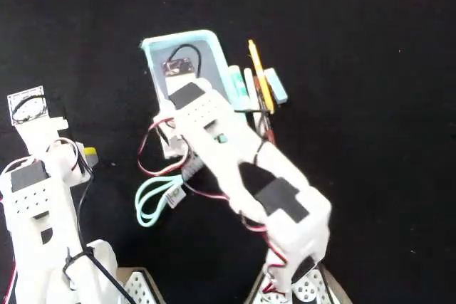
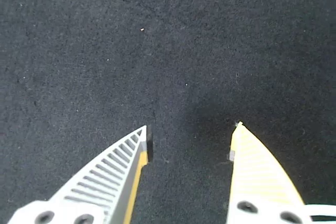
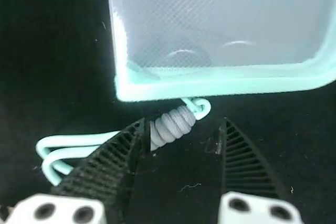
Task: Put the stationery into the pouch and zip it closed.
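Note:
The pouch [image 1: 182, 42] is translucent with a teal rim and lies at the back centre, partly under my right arm [image 1: 235, 161]. Pens, a marker and an eraser, the stationery [image 1: 258, 85], lie on the cloth along the pouch's right side. In the right wrist view my right gripper [image 3: 184, 124] is open, its fingers on either side of the grey zipper pull [image 3: 170, 124] at the pouch's teal edge [image 3: 220, 83]. A teal cord loop [image 3: 68, 148] trails from the pull. My left gripper [image 2: 191, 135] hangs open over bare black cloth at the left.
The teal cord loop [image 1: 153, 201] lies on the cloth in front of the pouch. Black cloth [image 1: 370, 140] covers the whole table. The arm bases stand at the front edge.

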### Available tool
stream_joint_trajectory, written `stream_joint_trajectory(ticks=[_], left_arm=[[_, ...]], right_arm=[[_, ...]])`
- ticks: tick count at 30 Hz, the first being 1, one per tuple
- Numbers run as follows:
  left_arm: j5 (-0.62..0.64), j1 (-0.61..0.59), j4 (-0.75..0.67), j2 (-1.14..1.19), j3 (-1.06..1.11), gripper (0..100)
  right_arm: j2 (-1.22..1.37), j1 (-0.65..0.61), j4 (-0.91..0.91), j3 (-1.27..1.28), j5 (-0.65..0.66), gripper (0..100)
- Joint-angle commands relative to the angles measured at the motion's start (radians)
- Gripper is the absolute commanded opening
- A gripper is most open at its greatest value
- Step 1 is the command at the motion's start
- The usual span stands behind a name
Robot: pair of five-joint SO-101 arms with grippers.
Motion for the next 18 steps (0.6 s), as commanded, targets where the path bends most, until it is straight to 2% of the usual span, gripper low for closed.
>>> stream_joint_trajectory(ticks=[1, 6, 13, 18], left_arm=[[0.006, -0.005, -0.018, -0.017, -0.002, 26], [0.006, -0.005, -0.018, -0.018, -0.004, 26], [0.006, -0.008, -0.018, -0.017, -0.004, 26], [0.006, -0.008, -0.018, -0.021, -0.004, 26]], right_arm=[[0.090, -0.011, 0.106, -0.151, -0.011, 22.0], [0.274, -0.011, 0.347, -0.423, -0.011, 22.0], [0.387, -0.006, 0.351, -0.516, 0.026, 22.0], [0.344, 0.123, 0.350, -0.533, 0.097, 22.0]])
